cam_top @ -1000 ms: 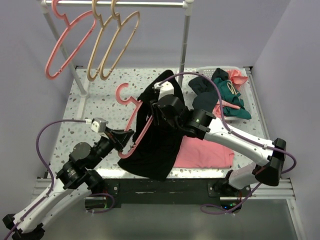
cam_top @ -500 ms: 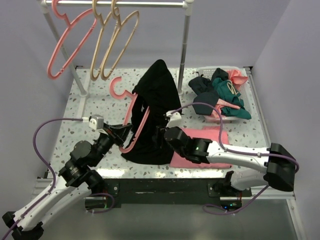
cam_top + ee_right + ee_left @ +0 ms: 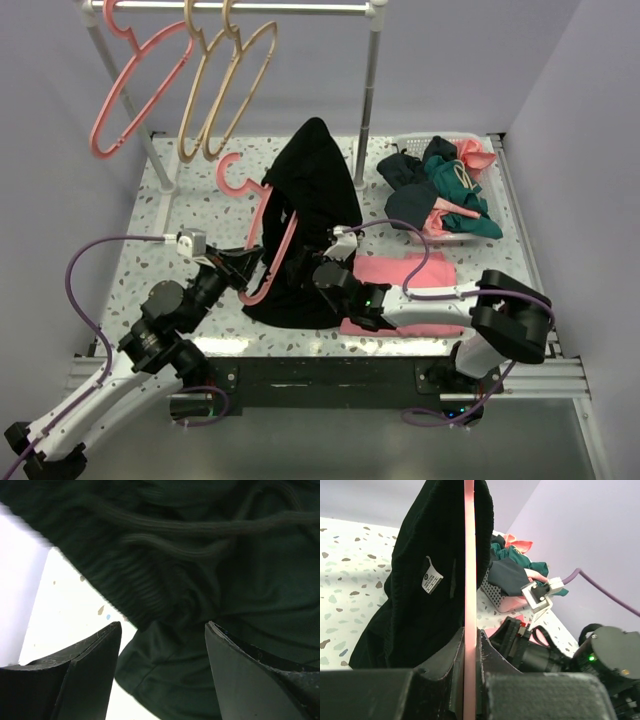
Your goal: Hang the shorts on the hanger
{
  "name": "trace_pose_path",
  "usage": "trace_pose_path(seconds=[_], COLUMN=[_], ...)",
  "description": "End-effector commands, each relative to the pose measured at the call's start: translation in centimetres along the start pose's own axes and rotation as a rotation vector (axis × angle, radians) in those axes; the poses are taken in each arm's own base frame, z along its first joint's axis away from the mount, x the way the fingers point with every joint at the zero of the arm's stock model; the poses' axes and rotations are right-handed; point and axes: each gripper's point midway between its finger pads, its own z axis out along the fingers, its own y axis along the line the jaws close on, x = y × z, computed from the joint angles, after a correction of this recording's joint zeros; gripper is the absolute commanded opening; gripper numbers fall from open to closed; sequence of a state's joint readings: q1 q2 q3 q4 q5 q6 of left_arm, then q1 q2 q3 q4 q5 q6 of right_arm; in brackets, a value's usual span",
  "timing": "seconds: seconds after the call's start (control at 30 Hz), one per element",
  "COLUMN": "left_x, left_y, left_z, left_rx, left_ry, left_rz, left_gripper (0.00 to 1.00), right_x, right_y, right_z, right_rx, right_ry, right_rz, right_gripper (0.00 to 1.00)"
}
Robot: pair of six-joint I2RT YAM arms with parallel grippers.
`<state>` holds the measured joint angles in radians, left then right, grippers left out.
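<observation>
Limp black shorts (image 3: 315, 200) with a ribbed waistband, thin drawstring and white label hang draped over the thin pink plastic hanger (image 3: 469, 555), lower end bunched on the speckled worktop (image 3: 190, 200). Left fingers (image 3: 447, 655) are clamped on the hanger bar. Right fingers (image 3: 90, 655) are spread wide, gripping nothing, close against the fabric.

At the middle of the table (image 3: 185, 205), the hanger (image 3: 268, 240) rises from the left gripper (image 3: 243, 272) at its near end, and the shorts (image 3: 310, 215) drape over it and spill to its right. The right gripper (image 3: 318, 272) sits over the middle of the shorts, perhaps touching, at the left edge of a flat cloth (image 3: 420, 275). A basket (image 3: 470, 138) stands far right, and a rail (image 3: 300, 8) at the far left carries three hangers (image 3: 190, 90).
</observation>
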<state>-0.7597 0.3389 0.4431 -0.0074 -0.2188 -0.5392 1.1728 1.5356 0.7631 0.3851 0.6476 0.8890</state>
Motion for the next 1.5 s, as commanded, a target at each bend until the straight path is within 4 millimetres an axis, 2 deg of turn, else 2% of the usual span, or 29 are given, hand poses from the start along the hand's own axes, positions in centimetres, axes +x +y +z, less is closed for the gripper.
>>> trace_pose_path(seconds=[0.0, 0.13, 0.23, 0.3, 0.37, 0.4, 0.53, 0.67, 0.7, 0.8, 0.83, 0.9, 0.93, 1.0, 1.03, 1.07, 1.13, 1.17, 1.2, 1.27, 1.3, 1.47], left_x=[-5.4, -5.3, -5.3, -5.4, -5.3, -5.2, -5.2, -5.4, -5.5, -6.0, -6.3, -6.8, -7.1, -7.7, -8.0, -8.7, -8.6, -9.3, -8.8, -9.2, -8.6, -8.3], left_y=[-2.1, -1.8, -1.6, -1.7, -1.8, -1.9, -2.0, -2.0, -2.1, -1.9, -1.6, -1.4, -0.9, -0.5, -0.1, -0.3, 0.2, 0.0, 0.3, -0.1, 0.2, 0.6], left_z=[-0.4, -0.4, -0.3, -0.3, -0.1, -0.1, 0.1, 0.0, -0.1, -0.2, -0.2, -0.1, 0.0, 0.4, 0.5, 0.6, 1.4, 1.6, 2.3, 2.7, 3.4, 4.7], left_rx=[0.062, 0.053, 0.046, 0.052, 0.056, 0.059, 0.066, 0.062, 0.063, 0.050, 0.036, 0.022, -0.007, -0.032, -0.056, -0.051, -0.084, -0.076, -0.094, -0.074, -0.086, -0.109], left_ry=[-0.192, -0.208, -0.218, -0.222, -0.218, -0.215, -0.211, -0.215, -0.219, -0.240, -0.254, -0.281, -0.302, -0.336, -0.358, -0.391, -0.401, -0.430, -0.422, -0.450, -0.438, -0.456], left_rz=[-0.064, -0.091, -0.100, -0.106, -0.105, -0.106, -0.106, -0.104, -0.107, -0.114, -0.121, -0.141, -0.153, -0.171, -0.178, -0.191, -0.193, -0.206, -0.202, -0.218, -0.205, -0.178], left_gripper=[0.00, 0.00, 0.00, 0.00, 0.00, 0.00, 0.00, 0.00, 0.00, 0.00, 0.00, 0.00, 0.00, 0.00, 0.00, 0.00, 0.00, 0.00, 0.00, 0.00, 0.00, 0.00], right_x=[-3.0, -3.0, -3.1, -3.5, -3.5, -3.5, -3.7, -3.2, -3.2, -2.5, -2.3, -2.0, -2.0, -1.5, -2.1, -1.9, -1.2, -1.2, -0.7, -0.3, 0.0, 0.0], right_y=[1.0, 1.1, 0.5, 0.4, 0.6, 0.9, 2.5, 2.5, 2.5, 2.1, 1.9, 1.6, 1.7, 1.4, 2.0, 2.0, 2.8, 3.0, 4.1, 4.7, 5.6, 6.1], right_z=[1.1, 1.6, 1.4, 1.3, 1.3, 1.4, 2.2, 3.2, 3.5, 3.9, 3.8, 3.6, 3.2, 2.4, 1.5, 1.0, -0.4, -1.1, -2.0, -3.0, -3.6, -5.8], right_rx=[0.051, 0.080, 0.103, 0.104, 0.102, 0.094, 0.083, 0.104, 0.111, 0.130, 0.135, 0.147, 0.143, 0.146, 0.126, 0.119, 0.087, 0.081, 0.054, 0.034, 0.009, -0.022], right_ry=[-0.147, -0.149, -0.155, -0.165, -0.163, -0.160, -0.151, -0.146, -0.146, -0.128, -0.122, -0.101, -0.091, -0.060, -0.062, -0.049, -0.012, 0.003, 0.025, 0.053, 0.062, 0.126], right_rz=[0.118, 0.074, 0.058, 0.051, 0.045, 0.045, 0.040, 0.023, 0.021, 0.000, -0.006, -0.027, -0.026, -0.049, -0.037, -0.046, -0.074, -0.094, -0.103, -0.127, -0.127, -0.156], right_gripper=[0.67, 0.54, 0.49, 0.51, 0.60, 0.61, 0.61, 0.56, 0.54, 0.32, 0.16, 0.05, 0.00, 0.00, 0.00, 0.00, 0.00, 0.00, 0.00, 0.00, 0.00, 0.00])
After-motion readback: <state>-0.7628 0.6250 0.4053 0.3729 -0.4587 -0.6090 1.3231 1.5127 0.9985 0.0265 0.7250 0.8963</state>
